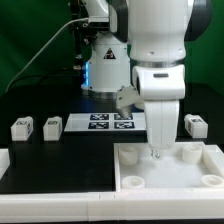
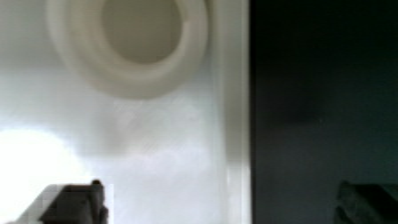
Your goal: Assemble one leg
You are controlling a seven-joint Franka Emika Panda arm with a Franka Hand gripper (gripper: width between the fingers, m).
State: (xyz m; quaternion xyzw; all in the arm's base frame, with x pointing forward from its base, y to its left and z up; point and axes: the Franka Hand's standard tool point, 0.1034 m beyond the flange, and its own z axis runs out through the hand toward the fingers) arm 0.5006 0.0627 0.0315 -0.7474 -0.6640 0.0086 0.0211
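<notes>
The large white tray-like piece point(image 1: 170, 172) with round sockets lies at the front on the exterior view's right. My gripper point(image 1: 155, 152) hangs just over its far part, between two sockets, open and empty. In the wrist view the gripper point(image 2: 217, 206) has its dark fingertips point(image 2: 71, 205) set wide apart. Between them show only the tray's white surface point(image 2: 107, 130), its edge, one round socket point(image 2: 134, 40) and the black table beyond the edge. Three legs show: two point(image 1: 20, 127) point(image 1: 52, 126) at the exterior view's left and one point(image 1: 196, 124) at its right. No leg shows in the wrist view.
The marker board point(image 1: 110, 122) lies behind the tray, in front of the arm's base. A low white rail point(image 1: 50, 172) runs along the front at the exterior view's left. The black table point(image 1: 60, 145) lies between the legs and the rail.
</notes>
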